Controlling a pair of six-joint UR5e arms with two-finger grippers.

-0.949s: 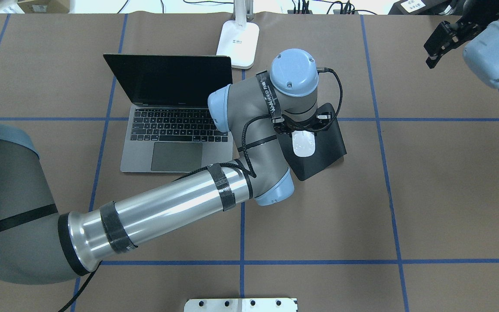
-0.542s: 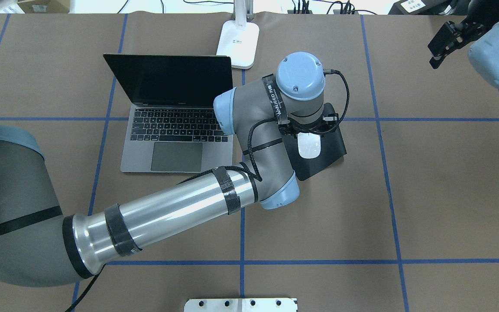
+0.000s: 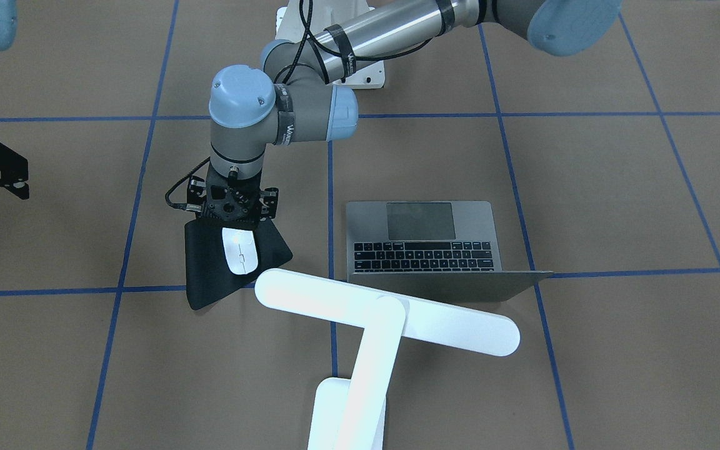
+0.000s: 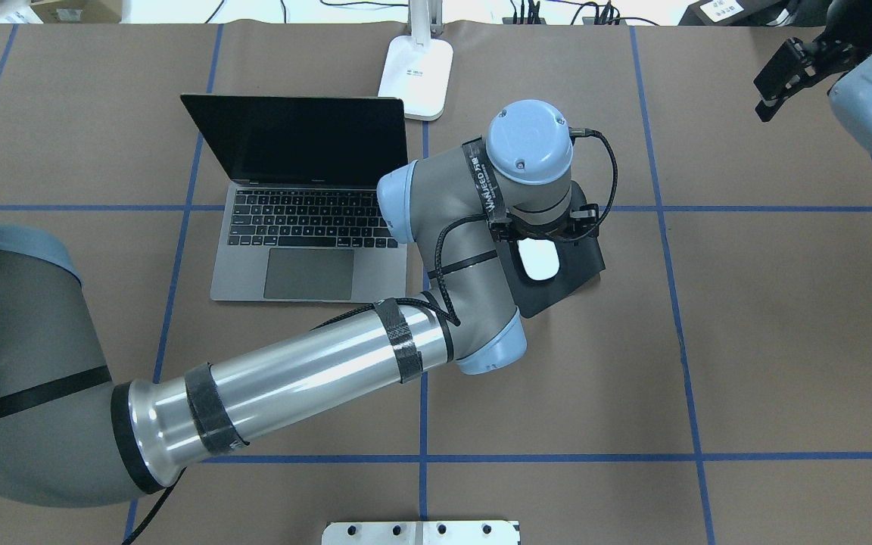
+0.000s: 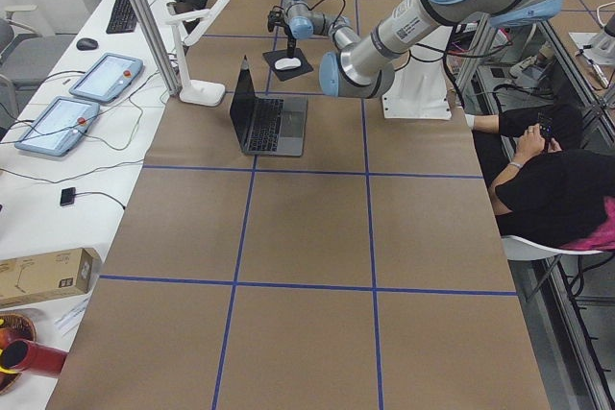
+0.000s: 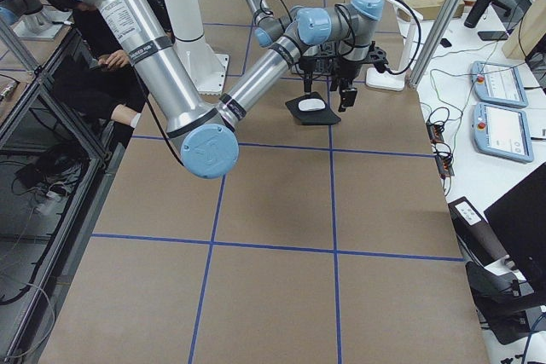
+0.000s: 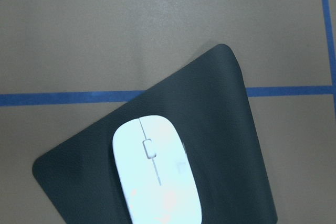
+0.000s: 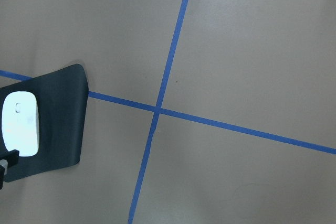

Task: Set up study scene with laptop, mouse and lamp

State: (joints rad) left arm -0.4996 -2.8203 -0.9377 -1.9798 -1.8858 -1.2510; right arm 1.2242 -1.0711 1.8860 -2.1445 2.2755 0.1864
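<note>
Now, in the overhead view the left arm (image 4: 315, 371) has carried its wrist a little further from the laptop (image 4: 307, 250) than a moment ago. The mouse (image 4: 540, 261) has gone with it by a small step, while the mouse pad (image 4: 583, 265) under it, just beside the laptop, has not moved. The right gripper (image 4: 783, 70) has also drawn further from the laptop. I judge that the mouse has been released on the pad, so little more than drawing the arm away remains, because the laptop already stands open and the lamp (image 4: 415, 76) stands just behind its screen. In the front-facing view the left gripper (image 3: 234, 217), which the wrist covers from overhead, hangs right over the mouse. Its own body hides the fingertips, so I cannot tell whether the jaws stand apart or press on the mouse. The two side views give it only as one thin dark bar above the mouse, too small to judge contact. The left wrist view shows the mouse lying on the pad, its rear end cut off by the lower edge, and no finger. The right wrist view has pad and mouse at its edge. Nothing shows in the right gripper, and its jaws stand wide open.
</note>
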